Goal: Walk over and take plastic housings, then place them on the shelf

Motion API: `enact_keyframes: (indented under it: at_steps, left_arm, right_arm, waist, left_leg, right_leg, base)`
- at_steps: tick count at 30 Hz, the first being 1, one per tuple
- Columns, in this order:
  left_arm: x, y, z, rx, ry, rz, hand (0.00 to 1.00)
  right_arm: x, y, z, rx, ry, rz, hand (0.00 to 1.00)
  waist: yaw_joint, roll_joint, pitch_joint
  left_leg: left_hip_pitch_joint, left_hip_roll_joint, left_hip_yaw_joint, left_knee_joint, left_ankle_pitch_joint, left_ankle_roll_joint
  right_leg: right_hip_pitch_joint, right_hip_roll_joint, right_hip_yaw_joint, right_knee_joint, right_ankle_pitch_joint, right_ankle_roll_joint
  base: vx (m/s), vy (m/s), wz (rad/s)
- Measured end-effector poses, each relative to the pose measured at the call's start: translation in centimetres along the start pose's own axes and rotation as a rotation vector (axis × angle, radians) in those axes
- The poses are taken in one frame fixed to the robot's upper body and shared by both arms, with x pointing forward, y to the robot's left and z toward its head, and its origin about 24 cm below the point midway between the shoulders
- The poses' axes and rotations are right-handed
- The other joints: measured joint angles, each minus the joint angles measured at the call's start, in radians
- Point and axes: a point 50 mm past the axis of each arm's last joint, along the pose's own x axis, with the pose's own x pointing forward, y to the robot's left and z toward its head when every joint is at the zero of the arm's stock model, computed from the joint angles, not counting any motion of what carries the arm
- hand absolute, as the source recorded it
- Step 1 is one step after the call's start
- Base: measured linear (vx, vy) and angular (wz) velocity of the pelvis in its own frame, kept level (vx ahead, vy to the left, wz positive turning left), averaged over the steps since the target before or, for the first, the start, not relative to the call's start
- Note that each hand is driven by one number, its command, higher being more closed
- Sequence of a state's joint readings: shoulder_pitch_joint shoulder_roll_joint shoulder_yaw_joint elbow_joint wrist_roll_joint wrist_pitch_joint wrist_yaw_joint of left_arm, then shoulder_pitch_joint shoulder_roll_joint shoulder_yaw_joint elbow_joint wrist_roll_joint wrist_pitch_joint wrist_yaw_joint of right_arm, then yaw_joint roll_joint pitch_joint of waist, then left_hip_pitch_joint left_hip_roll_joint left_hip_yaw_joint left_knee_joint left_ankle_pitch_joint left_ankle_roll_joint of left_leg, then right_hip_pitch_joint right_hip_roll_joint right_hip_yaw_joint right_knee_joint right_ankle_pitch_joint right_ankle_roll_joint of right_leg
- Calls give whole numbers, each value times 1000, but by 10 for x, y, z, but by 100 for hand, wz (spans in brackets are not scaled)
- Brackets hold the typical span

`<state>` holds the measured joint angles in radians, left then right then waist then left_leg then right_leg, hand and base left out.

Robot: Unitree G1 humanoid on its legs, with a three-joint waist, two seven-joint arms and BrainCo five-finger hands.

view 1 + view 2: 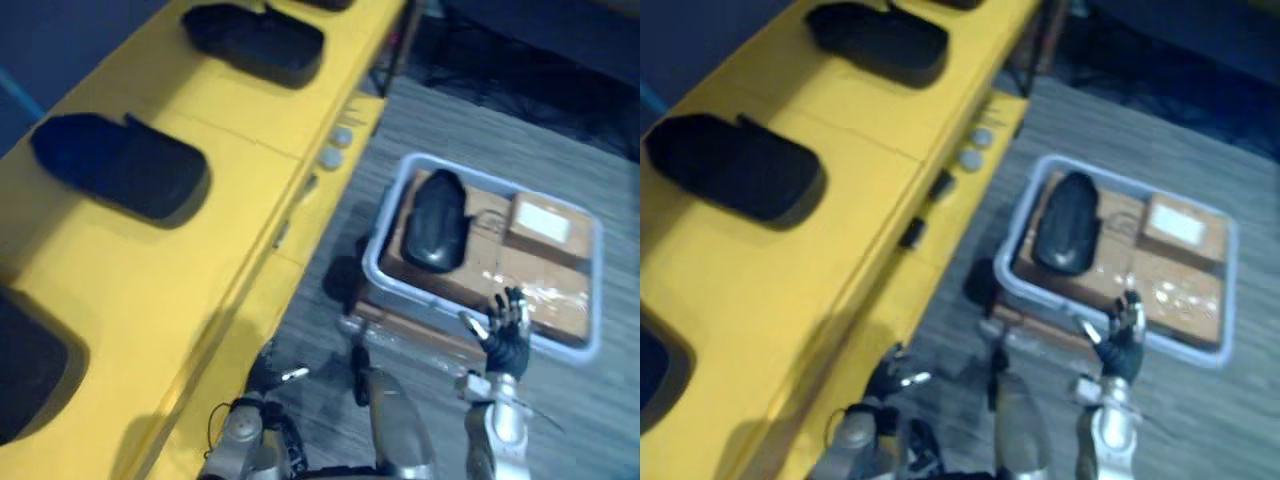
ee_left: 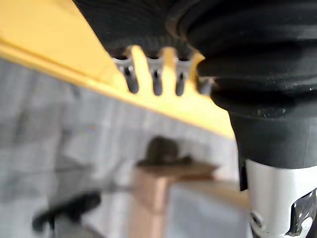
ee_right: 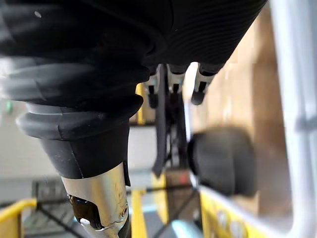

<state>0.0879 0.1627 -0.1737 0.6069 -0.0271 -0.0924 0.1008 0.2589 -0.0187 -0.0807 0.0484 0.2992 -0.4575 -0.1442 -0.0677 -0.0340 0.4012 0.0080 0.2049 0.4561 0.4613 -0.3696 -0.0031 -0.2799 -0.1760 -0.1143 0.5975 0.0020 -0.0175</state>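
One black plastic housing (image 1: 437, 220) lies on cardboard in a pale grey tray (image 1: 385, 235) on the floor to the right. My right hand (image 1: 507, 335) hovers over the tray's near edge, fingers straight, open and holding nothing; the housing (image 3: 223, 158) shows beyond its fingers (image 3: 173, 84) in the right wrist view. The yellow shelf (image 1: 200, 270) runs along the left and bears four more black housings, in a row from far (image 1: 255, 42) to near (image 1: 25, 365). My left hand (image 1: 268, 382) hangs low beside the shelf's front edge, its fingers (image 2: 156, 74) relaxed and empty.
A small cardboard box (image 1: 545, 225) sits in the tray's far right corner, on larger flat cartons (image 1: 540, 295). Two small round silver discs (image 1: 335, 147) lie on the shelf's edge. Grey floor (image 1: 330, 350) separates the shelf and the tray.
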Motion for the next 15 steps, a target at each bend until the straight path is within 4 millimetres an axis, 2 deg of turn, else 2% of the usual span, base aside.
enact_keyframes:
  at_steps: [1, 2, 3, 4, 6, 7, 9, 10, 11, 12, 13, 14, 15]
  left_arm:
    - [-3, 7, -9, 2, 35, 15, 0]
    - [-6, 9, -14, 8, 50, 17, 0]
    - [-10, 11, -21, 14, 72, 15, 0]
    - [-12, 12, -29, -6, 105, 18, 0]
    - [-14, 5, -33, -33, 121, 2, 0]
    - [-14, 2, -34, -55, 122, 0, 0]
    - [-15, 1, -35, -101, 126, 7, 0]
    - [-16, 7, -38, -146, 134, 40, 0]
    - [-16, 11, -39, -188, 134, 68, 0]
    - [-16, 13, -39, -205, 133, 83, 0]
    - [-13, 8, -35, -241, 118, 90, 0]
    - [-12, 8, -33, -250, 103, 92, 0]
    - [-11, 8, -32, -291, 93, 111, 0]
  right_arm:
    - [2, 7, 0, 9, -3, 32, 0]
    - [3, 10, 0, 15, -6, 47, 0]
    - [4, 14, 0, 14, -9, 63, 0]
    - [9, 20, 2, 7, -23, 86, 0]
    - [14, 22, 3, -1, -27, 96, 0]
    - [15, 23, 3, -13, -17, 105, 0]
    - [16, 25, 0, -16, 9, 112, 0]
    - [16, 25, -4, -21, 34, 114, 0]
    - [18, 26, -5, -23, 42, 119, 0]
    - [21, 27, -5, -29, 49, 126, 0]
    - [37, 33, 2, -49, 25, 155, 0]
    - [42, 32, 4, -61, 20, 155, 0]
    - [50, 28, 7, -91, 20, 148, 0]
  waist:
    - [5, -17, -19]
    - [10, -20, -23]
    - [16, -34, -32]
    - [32, -39, -48]
    - [47, -12, -62]
    - [48, 4, -67]
    - [52, 2, -61]
    - [53, 0, -62]
    - [56, -3, -63]
    - [62, 2, -60]
    - [51, 42, -18]
    - [49, 48, -1]
    - [49, 51, 16]
  left_leg:
    - [0, 14, 31, -19, 19, -12]
    - [0, 22, 45, -19, 24, -20]
    - [-1, 29, 61, -14, 29, -28]
    - [-13, 41, 58, -14, 44, -45]
    - [-12, 53, 50, -64, 82, -55]
    - [-12, 63, 61, -90, 99, -72]
    - [-20, 82, 90, -63, 103, -79]
    - [-48, 112, 97, -14, 98, -90]
    - [-72, 135, 96, 24, 94, -104]
    - [-93, 150, 93, 42, 94, -105]
    - [-121, 192, 70, 75, 96, -107]
    - [-115, 193, 64, 79, 98, -105]
    - [-115, 180, 17, 91, 108, -88]
  right_leg:
    - [32, -47, -23, 2, 1, -2]
    - [49, -68, -27, -4, 5, -1]
    - [78, -97, -28, -22, 48, 7]
    - [90, -82, -61, -105, 54, 40]
    - [95, -54, -95, -188, 73, 39]
    - [95, -42, -106, -233, 72, 47]
    - [71, -63, -133, -204, -1, 58]
    - [66, -70, -189, -205, -22, 108]
    - [58, -54, -232, -223, -52, 128]
    - [49, -38, -242, -235, -69, 109]
    - [24, 4, -237, -216, -63, 88]
    - [16, 8, -226, -196, -69, 77]
    - [-5, 10, -195, -164, -79, 62]
  base:
    - [-24, -185, -86]
    - [-18, -193, -74]
    - [-42, -264, -90]
    - [-42, -213, -92]
    - [-38, -212, -88]
    - [-27, -176, -66]
    - [-68, -217, -37]
    - [-91, -300, -32]
    - [-66, -296, -37]
    - [-52, -321, -58]
    - [-65, -283, -53]
    - [-121, -266, -57]
    - [-157, -134, -63]
